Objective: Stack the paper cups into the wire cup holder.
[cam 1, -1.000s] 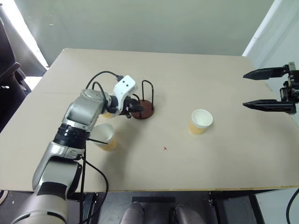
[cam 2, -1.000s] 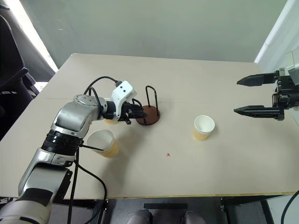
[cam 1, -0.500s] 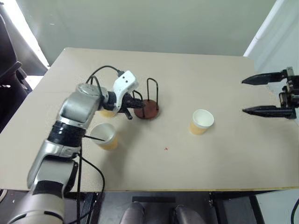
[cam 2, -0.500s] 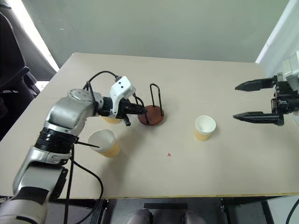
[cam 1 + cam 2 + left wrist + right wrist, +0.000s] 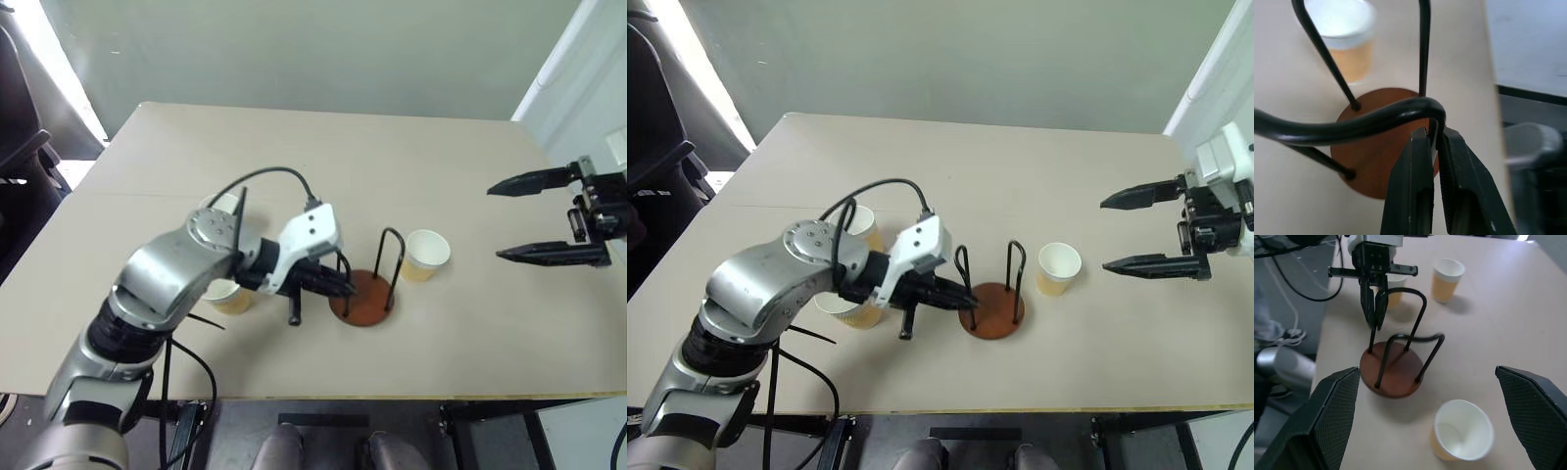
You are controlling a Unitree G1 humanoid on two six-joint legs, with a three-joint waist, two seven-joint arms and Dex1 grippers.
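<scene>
Near the table's [image 5: 1038,166] front edge, the head views show the holder [image 5: 991,308] standing upright on its brown disc, its wire loops holding no cup. The left gripper [image 5: 965,295] has its fingers pinched shut on the wire loop nearest it. One cup [image 5: 1058,269] stands upright just beyond the holder on the robot's right, apart from it. Two more cups sit behind the left arm: one [image 5: 858,224] farther back, one [image 5: 844,309] partly hidden under the forearm. All three look empty. The right gripper [image 5: 1151,231] hangs above the table's right side with its fingers spread wide, holding nothing. The far half of the table lies bare, and so does the strip between the lone cup and the right edge.

From the left wrist, the two black fingers [image 5: 1410,186] close tight on a thin wire just under the top bend of a loop, over the disc's rim. A white-rimmed cup stands beyond the disc.

From the right wrist, the holder sits by the table's front edge with the left gripper clamped on one loop. An empty cup stands close by, two others past the holder.
</scene>
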